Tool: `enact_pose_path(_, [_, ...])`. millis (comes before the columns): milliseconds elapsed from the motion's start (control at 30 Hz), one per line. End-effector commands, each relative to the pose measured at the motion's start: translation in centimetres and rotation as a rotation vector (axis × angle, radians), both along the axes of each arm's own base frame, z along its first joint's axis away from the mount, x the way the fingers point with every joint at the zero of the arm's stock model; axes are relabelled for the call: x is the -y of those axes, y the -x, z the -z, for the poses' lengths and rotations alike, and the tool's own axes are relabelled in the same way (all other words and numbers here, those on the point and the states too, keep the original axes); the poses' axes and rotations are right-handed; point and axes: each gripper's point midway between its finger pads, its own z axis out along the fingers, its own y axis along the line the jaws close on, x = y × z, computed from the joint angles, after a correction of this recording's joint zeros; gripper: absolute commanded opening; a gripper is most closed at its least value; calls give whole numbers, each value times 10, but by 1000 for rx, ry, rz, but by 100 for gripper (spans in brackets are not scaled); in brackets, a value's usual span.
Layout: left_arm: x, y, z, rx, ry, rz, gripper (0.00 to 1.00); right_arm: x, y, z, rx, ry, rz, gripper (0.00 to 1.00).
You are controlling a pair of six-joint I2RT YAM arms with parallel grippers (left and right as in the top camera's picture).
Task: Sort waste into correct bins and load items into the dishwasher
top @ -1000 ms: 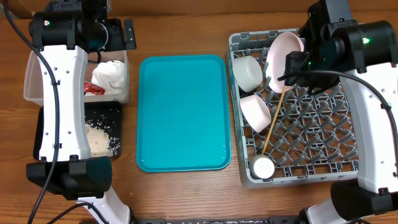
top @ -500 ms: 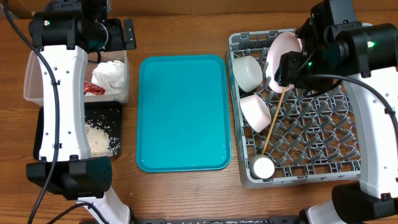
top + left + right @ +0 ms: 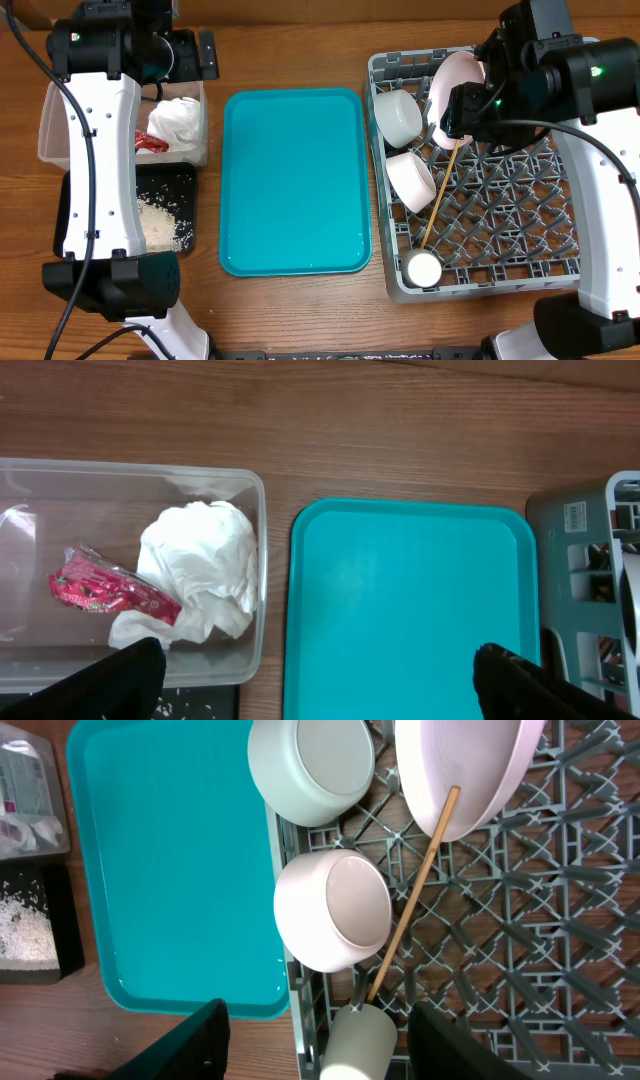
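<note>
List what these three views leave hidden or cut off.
Overhead: the left arm covers parts of the clear tub and black tray.
Overhead: the right arm hides the far corner of the dish rack.
Right wrist: the bottom edge cuts off the white cup.

Table [image 3: 300,310]: brown wood, grain visible, satin finish.
Teal serving tray [image 3: 295,180]: smooth plastic, faintly glossy.
Left of the teal serving tray are listed:
- tub [image 3: 60,510], clear plastic
- napkin [image 3: 200,560], white crumpled paper, matt
- wrapper [image 3: 95,588], red printed film, creased, shiny
- black tray [image 3: 165,180], matt
- rice grains [image 3: 160,225], white, granular

Right of it are listed:
- dish rack [image 3: 510,230], grey matt plastic
- bowl [image 3: 335,910] and plate [image 3: 470,765], smooth, glazed-looking
- chopstick [image 3: 415,885], bare pale wood
</note>
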Motion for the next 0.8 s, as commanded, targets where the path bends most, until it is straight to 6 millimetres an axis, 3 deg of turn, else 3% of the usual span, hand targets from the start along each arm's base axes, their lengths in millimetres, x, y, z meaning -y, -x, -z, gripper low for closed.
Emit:
enact_pose_path(0, [1,1,-1,2,2,-5,100,1,1,-16,61,-8,3,59])
enact_pose_path(67, [2,1,-1,2,3,-5,100,2,-1,-16,70,-2,6,63])
enact_pose_path(100, [3,1,-1,2,3,-3,100,2,-3,-17,79,0,7,70])
enact_pose_path(233, [3,1,-1,2,3,-3,100,4,-6,-18,92,11,12,84])
enact_pose_path(300, [2,1,-1,1,2,-3,100,8,-8,-18,103,32,21,100])
enact_pose_path(500, [3,1,-1,1,3,-3,100,4,-25,-27,177,11,21,100])
enact_pose_path(667, [3,1,-1,1,3,-3,100,-25,-32,-40,222,-147,-45,100])
enact_pose_path(767, [3,1,-1,1,3,-3,100,-27,-31,-40,218,-156,-49,100])
